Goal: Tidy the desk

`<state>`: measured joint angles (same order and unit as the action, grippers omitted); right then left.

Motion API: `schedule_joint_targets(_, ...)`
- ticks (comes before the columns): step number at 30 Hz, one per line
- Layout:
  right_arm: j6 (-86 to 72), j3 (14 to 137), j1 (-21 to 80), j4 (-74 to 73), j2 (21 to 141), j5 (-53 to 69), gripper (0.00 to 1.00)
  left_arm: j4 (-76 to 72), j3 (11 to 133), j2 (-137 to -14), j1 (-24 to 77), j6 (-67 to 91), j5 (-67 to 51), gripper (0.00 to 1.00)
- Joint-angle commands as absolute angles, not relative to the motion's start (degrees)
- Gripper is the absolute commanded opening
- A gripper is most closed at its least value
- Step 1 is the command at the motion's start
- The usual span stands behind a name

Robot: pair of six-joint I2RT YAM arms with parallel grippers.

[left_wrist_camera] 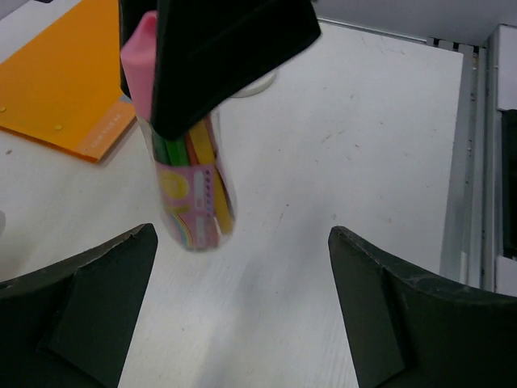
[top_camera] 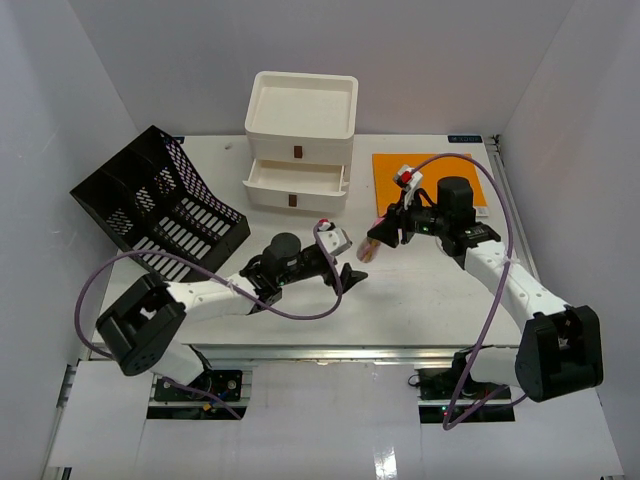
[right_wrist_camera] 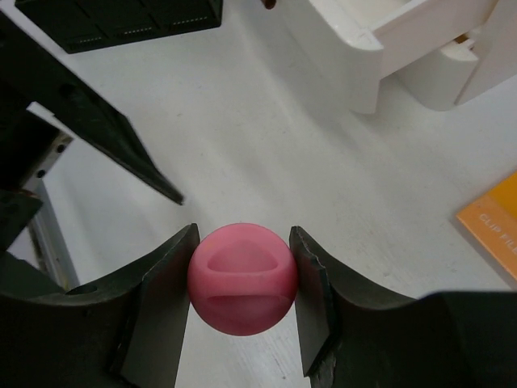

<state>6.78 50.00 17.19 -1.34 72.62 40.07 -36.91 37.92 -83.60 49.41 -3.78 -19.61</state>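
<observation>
Left jaws wide apart; right jaws tight around one pink-capped tube [right_wrist_camera: 242, 279].

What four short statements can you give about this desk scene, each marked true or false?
1. The right tool is shut on the pink-capped tube. True.
2. The left tool holds the tube too. False: its jaws stand open, gripping nothing.
3. The orange folder lies in the black mesh rack. False: it lies flat on the desk, right of the white drawer box.
4. One drawer of the white drawer box is pulled out. True.
</observation>
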Motion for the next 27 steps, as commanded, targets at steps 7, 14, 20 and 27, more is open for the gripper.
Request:
schedule_joint_targets(7, 2.25, 45.14, 16.33, 1.5, 63.05, 47.91, 0.08, -40.0, 53.15, -95.76, 54.08, -7.69, -12.47, 0.98)
schedule_joint_targets(14, 1.01, 44.21, 15.69, 3.07, 61.44, 47.97, 0.08, -36.9, 55.42, -97.07, 55.41, -7.36, -10.67, 0.63)
schedule_joint_targets(20, 1.23, 44.21, 15.14, 3.25, 61.42, 47.19, 0.08, -35.33, 54.24, -94.47, 55.55, -7.1, -9.6, 0.31)
schedule_joint_targets(27, 3.82, 43.79, 14.43, 3.09, 60.34, 48.0, 0.71, -34.54, 52.59, -92.58, 55.55, -6.43, -9.48, 0.0)
